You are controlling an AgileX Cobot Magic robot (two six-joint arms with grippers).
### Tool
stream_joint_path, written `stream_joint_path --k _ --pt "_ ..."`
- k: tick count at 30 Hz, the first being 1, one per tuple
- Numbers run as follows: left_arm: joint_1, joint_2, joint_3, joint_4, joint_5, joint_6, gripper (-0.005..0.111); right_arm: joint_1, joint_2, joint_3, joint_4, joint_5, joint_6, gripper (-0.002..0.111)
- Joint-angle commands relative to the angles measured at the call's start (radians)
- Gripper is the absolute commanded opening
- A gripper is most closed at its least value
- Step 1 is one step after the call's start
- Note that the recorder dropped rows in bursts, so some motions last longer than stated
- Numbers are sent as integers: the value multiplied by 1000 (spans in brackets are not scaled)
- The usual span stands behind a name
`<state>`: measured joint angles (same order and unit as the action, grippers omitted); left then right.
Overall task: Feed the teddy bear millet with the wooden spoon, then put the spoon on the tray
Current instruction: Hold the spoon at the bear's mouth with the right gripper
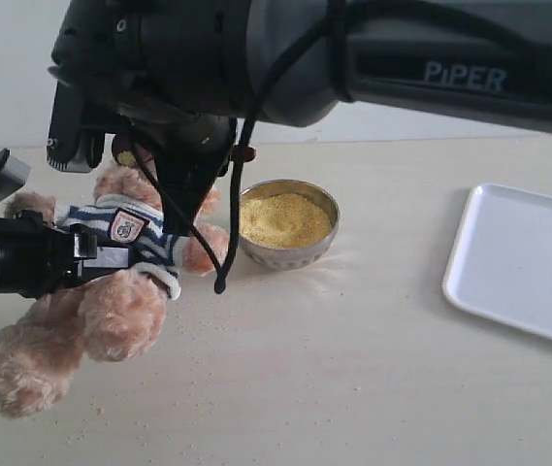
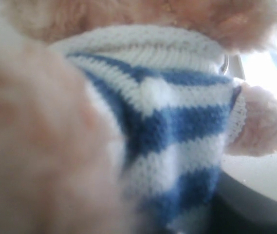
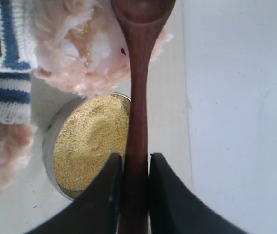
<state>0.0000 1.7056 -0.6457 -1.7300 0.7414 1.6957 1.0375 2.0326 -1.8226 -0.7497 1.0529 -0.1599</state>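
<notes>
Where teddy bear (image 1: 120, 301) is: left part of table (image 1: 353, 379) in ext view, leaning back, feet on tabletop, head mostly hidden behind right arm (image 1: 373, 58).
Left gripper (image 1: 96, 254): comes in from left edge of ext view, tips buried in striped shirt at waist; looks clamped on bear's torso. Left wrist cam shows mostly shirt + fur, v. close, blurred.
Right gripper (image 3: 136, 163): both fingers pressed tight vs. handle of wooden spoon (image 3: 139, 73), pinching it betw. them.
Spoon bowl: right up at bear's face fur, partly cut off by frame edge; what's in it, can't tell. Yellowish bits in fur there.
Millet (image 1: 285, 221): heaped in metal bowl (image 1: 290, 257), bowl just beside bear's arm; loose specks on table round bear.
Tray (image 1: 518, 262): flat on table, right side of ext view, well apart from bowl + bear.
</notes>
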Motion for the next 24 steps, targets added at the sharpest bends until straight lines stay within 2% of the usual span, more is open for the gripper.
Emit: stream_joint_path --k 1,24 --pt "2 -3 -5 -7 36 -28 5 7 1 -3 -52 54 19 0" --pt "2 -3 -5 -7 39 -31 5 61 1 -3 -156 151 31 0"
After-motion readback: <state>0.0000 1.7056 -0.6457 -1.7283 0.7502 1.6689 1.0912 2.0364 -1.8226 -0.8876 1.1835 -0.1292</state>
